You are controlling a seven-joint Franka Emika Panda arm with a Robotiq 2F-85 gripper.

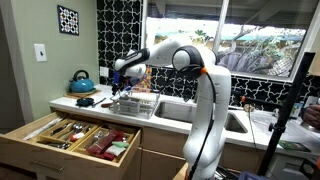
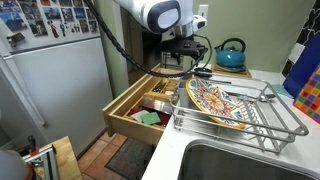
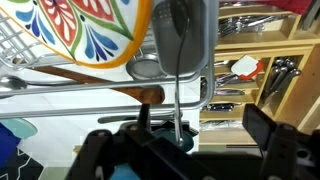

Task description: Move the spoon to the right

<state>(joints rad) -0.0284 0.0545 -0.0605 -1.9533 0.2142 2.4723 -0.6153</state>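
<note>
Arm white, reaching over the dish rack (image 1: pixel 136 104) by the sink (image 2: pixel 240 162); claw (image 1: pixel 124 75) hangs above the rack in both exterior views, clear of the wires.

Wrist view: claw (image 3: pixel 178 135) enters from the bottom edge; fingers wide open around the thin handle of the spoon (image 3: pixel 180 45), which it does not hold yet. Handle runs straight up the middle of the picture; grey bowl at the far end, large in view.

Spoon position: still in the dish rack; seen through the wrist camera it overlaps the rack wires. In an exterior view the claw (image 2: pixel 182 62) sits above the rack's drawer-side end; spoon itself too small to pick out there.

Rack (image 2: pixel 272 116) holds a brightly patterned plate (image 2: pixel 215 100) leaning on the wires; same plate (image 3: pixel 90 30) fills the upper left of the wrist view; a brown wooden utensil (image 3: pixel 100 82) lies across the rack below it.

Drawer (image 1: pixel 40 128) is pulled out under the surface (image 1: pixel 68 103); wooden dividers, cutlery in the compartments, something red in one.

Teal kettle (image 1: pixel 82 80) stands at the back of the surface, well apart from the claw; also seen behind the arm (image 2: pixel 232 55). Fridge (image 2: pixel 50 90) stands off to one side in that view.
</note>
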